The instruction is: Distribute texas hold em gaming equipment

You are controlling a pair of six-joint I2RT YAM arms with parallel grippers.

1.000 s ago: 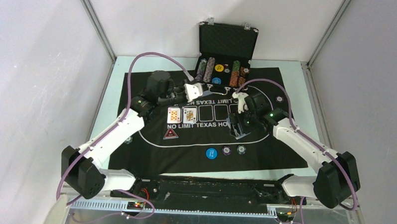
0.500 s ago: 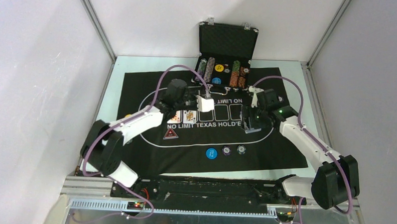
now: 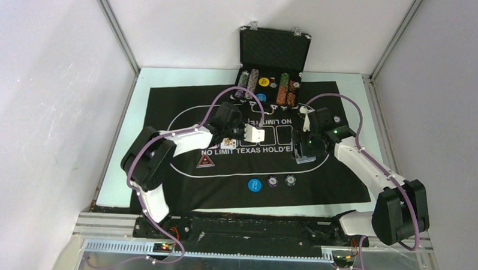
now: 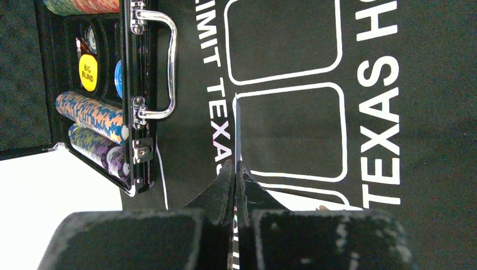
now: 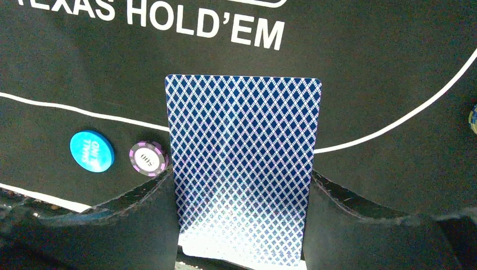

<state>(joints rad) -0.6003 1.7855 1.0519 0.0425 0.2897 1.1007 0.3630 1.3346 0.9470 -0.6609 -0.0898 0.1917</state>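
Observation:
My left gripper [image 3: 250,132] is shut on a single playing card [image 3: 256,134], held over the middle outlined boxes of the felt mat [image 3: 183,103]. In the left wrist view the jaws [image 4: 235,169] pinch that card edge-on. My right gripper [image 3: 304,152] is shut on a blue-backed deck of cards [image 5: 243,140] above the mat's right side. A face-up card [image 3: 228,142] lies on the mat, partly under the left arm. A blue button [image 3: 254,185], a purple chip [image 3: 273,182] and a grey chip [image 3: 291,180] lie near the mat's front.
The open black case [image 3: 274,49] with chip rows and a yellow button [image 4: 88,72] stands at the mat's far edge, its metal handle [image 4: 170,62] facing the mat. A red triangle marker [image 3: 205,162] lies front left. White walls close in both sides.
My left gripper has carried its card to the right, from the left boxes to the middle ones, with the arm stretched further. My right gripper shifted right and back with the deck, then held still.

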